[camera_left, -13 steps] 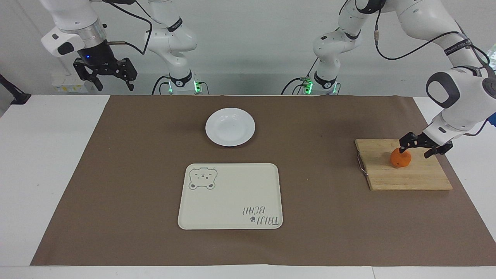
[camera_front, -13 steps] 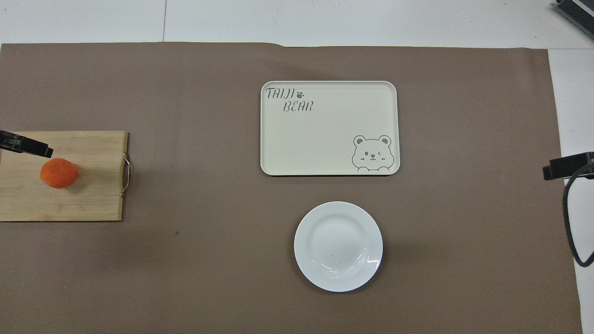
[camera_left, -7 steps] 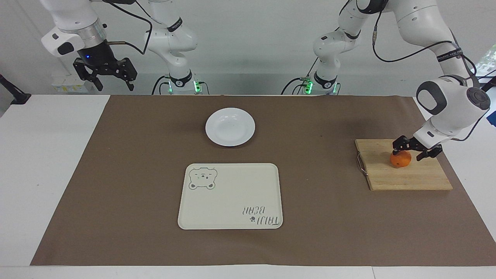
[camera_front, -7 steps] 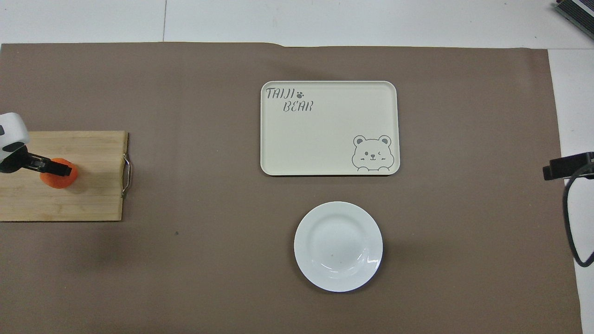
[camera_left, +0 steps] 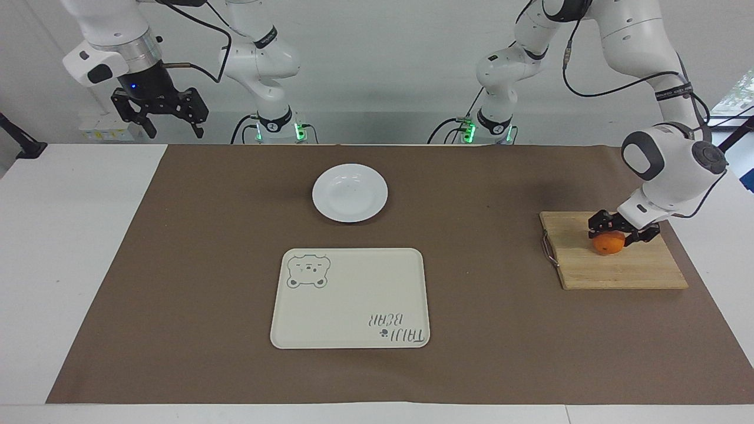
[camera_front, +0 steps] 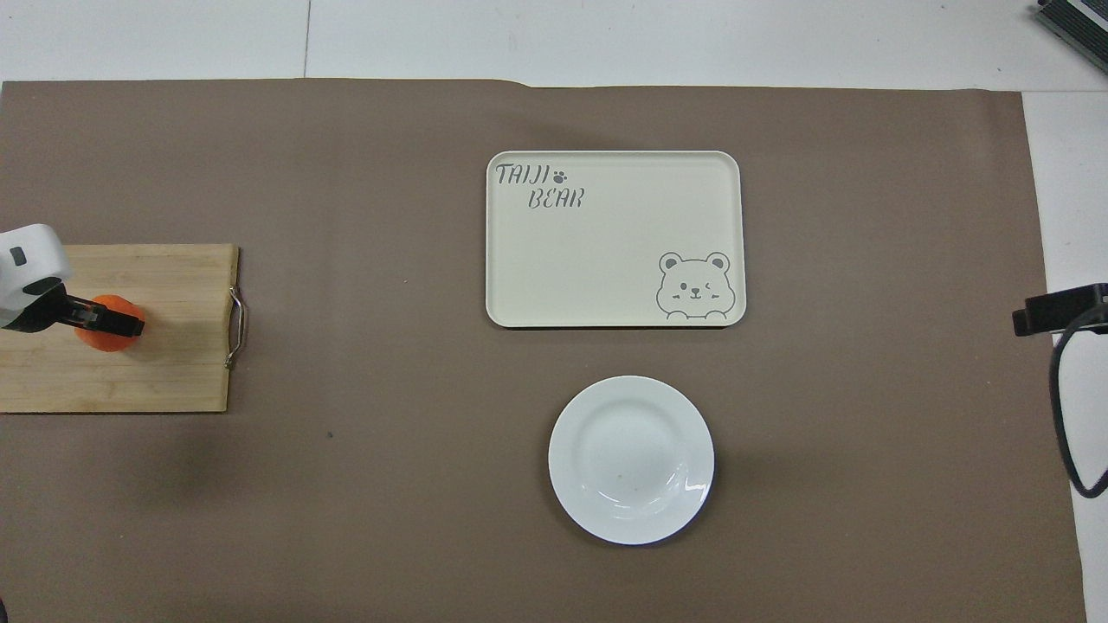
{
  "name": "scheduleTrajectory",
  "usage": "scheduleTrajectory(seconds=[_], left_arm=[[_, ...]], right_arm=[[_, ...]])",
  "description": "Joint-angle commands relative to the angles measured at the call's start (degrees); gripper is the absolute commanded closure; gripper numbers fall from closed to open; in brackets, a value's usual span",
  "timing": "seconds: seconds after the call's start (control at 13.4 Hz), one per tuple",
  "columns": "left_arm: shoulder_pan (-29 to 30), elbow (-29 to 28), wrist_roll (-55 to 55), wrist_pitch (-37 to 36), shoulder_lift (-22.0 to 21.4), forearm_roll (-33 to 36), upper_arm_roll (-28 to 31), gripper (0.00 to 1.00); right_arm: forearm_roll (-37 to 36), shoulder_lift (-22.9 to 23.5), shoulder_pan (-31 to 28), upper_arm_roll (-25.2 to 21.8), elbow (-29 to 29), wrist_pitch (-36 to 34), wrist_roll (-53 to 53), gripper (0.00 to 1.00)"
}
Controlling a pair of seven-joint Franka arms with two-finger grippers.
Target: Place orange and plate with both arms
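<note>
Left claw (camera_left: 616,228) low over the orange (camera_left: 609,244) on the cutting board (camera_left: 612,271), fingers straddling it, grip unconfirmed; right claw (camera_left: 160,112) waiting, spread wide.

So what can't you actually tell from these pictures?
- Left gripper on the orange: facing view, too small to tell whether the jaws squeeze it or only straddle it.
- Orange's top: overhead view, covered by the gripper.
- Cutting board: overhead view, cut off by the picture's edge.
- Right gripper, waiting: overhead view shows only its tip.
</note>
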Motion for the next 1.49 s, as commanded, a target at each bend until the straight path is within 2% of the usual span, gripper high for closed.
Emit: scheduleTrajectory(seconds=[0.0, 0.07, 0.3, 0.74, 1.04, 1.41], left_arm=[[2.2, -1.6, 0.0, 1.8, -0.5, 0.8, -0.5, 1.0], [1.9, -0.8, 0.0, 1.7, -0.5, 0.8, -0.5, 1.0], [0.9, 4.9, -0.9, -5.0, -1.0, 0.7, -0.5, 1.0], [-2.7, 10.9, -17.4, -13.1, -4.5, 0.8, -0.6, 1.0], [-4.9, 17.4, -24.3, -23.0, -6.0, 0.8, -1.0, 1.0], [-12.6, 17.6, -34.1, -27.4, -9.8, 0.7, -1.2, 1.0]], right_arm=[[-0.4, -0.4, -0.3, 0.2, 0.1, -1.0, -1.2, 0.0], [-0.4, -0.4, -0.3, 0.2, 0.1, -1.0, -1.2, 0.0], [-0.4, -0.4, -0.3, 0.2, 0.1, -1.0, -1.2, 0.0], [-0.4, -0.4, -0.3, 0.2, 0.1, -1.0, -1.2, 0.0], [-0.4, -0.5, -0.3, 0.2, 0.1, -1.0, -1.2, 0.0], [-0.4, -0.4, -0.3, 0.2, 0.1, -1.0, -1.2, 0.0]])
